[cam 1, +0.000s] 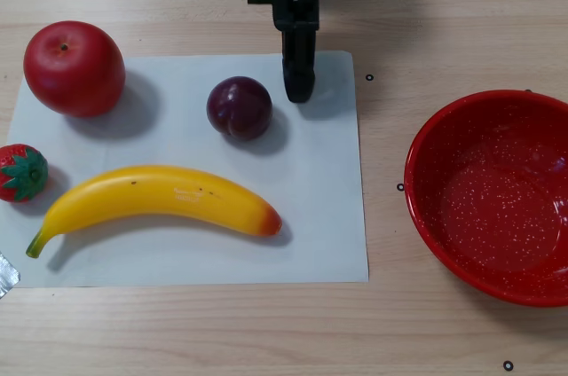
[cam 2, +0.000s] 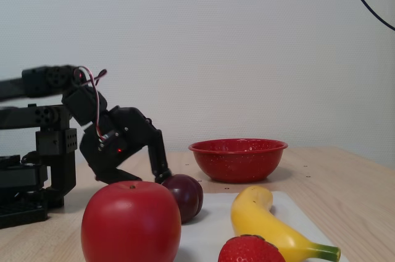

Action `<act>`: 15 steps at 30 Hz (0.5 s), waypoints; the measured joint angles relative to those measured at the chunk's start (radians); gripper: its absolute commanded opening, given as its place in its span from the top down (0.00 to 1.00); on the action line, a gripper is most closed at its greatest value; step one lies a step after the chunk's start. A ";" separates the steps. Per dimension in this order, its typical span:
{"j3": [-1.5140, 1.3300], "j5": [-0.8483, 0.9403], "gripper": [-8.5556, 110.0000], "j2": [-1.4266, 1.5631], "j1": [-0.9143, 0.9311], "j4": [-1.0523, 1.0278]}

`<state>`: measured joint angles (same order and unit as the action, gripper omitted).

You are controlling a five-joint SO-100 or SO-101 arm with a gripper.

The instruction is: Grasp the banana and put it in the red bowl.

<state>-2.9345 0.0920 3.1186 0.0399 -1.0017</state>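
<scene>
In the fixed view the red apple (cam 2: 131,222) and a strawberry (cam 2: 250,249) sit closest to the camera, with the banana (cam 2: 271,225) beside them running away from the lens, green stem end nearest. Behind the apple lies a dark plum (cam 2: 187,195), and just beyond it the black gripper (cam 2: 163,177) reaches down to the table, its fingers spread apart and holding nothing; its tip looks near the plum, though contact cannot be told here. Farthest back stands the red bowl (cam 2: 238,158), empty.

The other view, looking down, shows the white sheet (cam 1: 319,216) under the fruit. There the gripper (cam 1: 299,92) is just beside the plum (cam 1: 240,107), apart from it. The banana (cam 1: 160,201) lies lengthwise left to right, stem at lower left, orange end pointing toward the red bowl (cam 1: 491,194), which rests off the sheet at right.
</scene>
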 measured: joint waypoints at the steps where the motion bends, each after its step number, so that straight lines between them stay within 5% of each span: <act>1: 0.035 0.006 0.93 -0.025 -0.003 -0.012; 15: 0.655 0.012 0.93 -0.497 -0.034 -0.219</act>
<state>-2.2795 0.1043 2.6216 0.0061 -1.2210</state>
